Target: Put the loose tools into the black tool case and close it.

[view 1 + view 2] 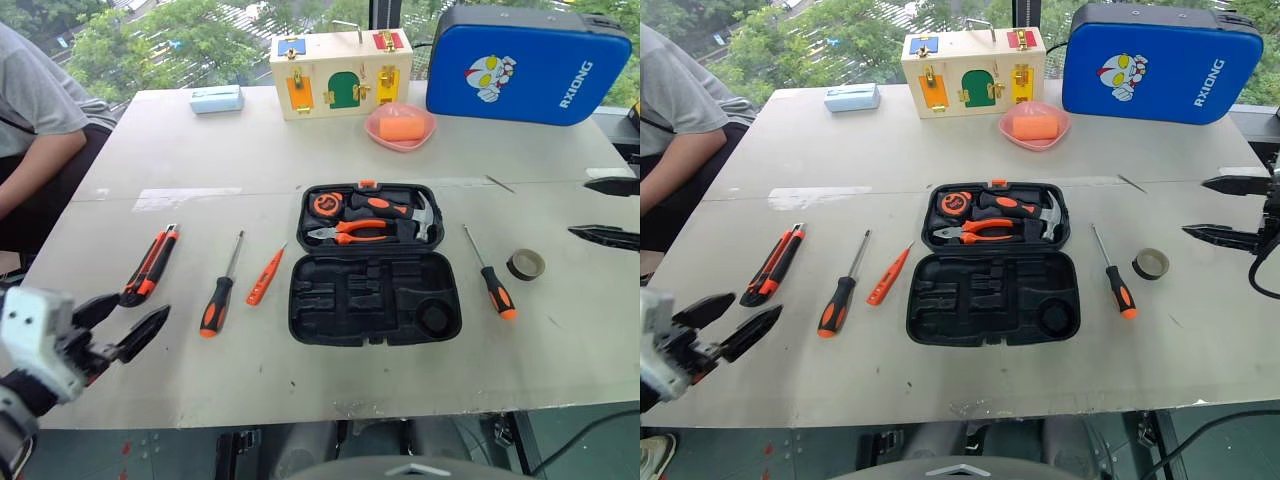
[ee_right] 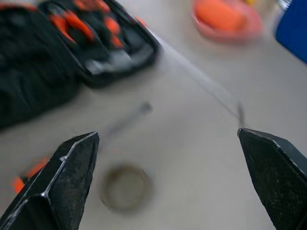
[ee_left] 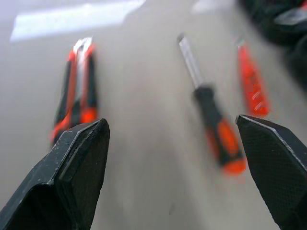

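Both grippers spread wide, empty; black tool case (image 1: 375, 262) lies open, what looks like a tape roll (image 1: 525, 264) beside it

Illumination: bright, even daylight from the windows beyond the far edge of the bench (image 1: 250, 380). Shadows soft and faint. Head views sharp. Both wrist views blurred; background out of focus.

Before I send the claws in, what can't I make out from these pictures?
- Tape roll: blurred in the right wrist view; its far side is not readable.
- Black tool case: which empty recess fits which tool is too dark to tell in the eye views.
- Utility knife: near end hidden behind the left claw finger in the left wrist view.
- Right claw: cut off by the eye view's edge.
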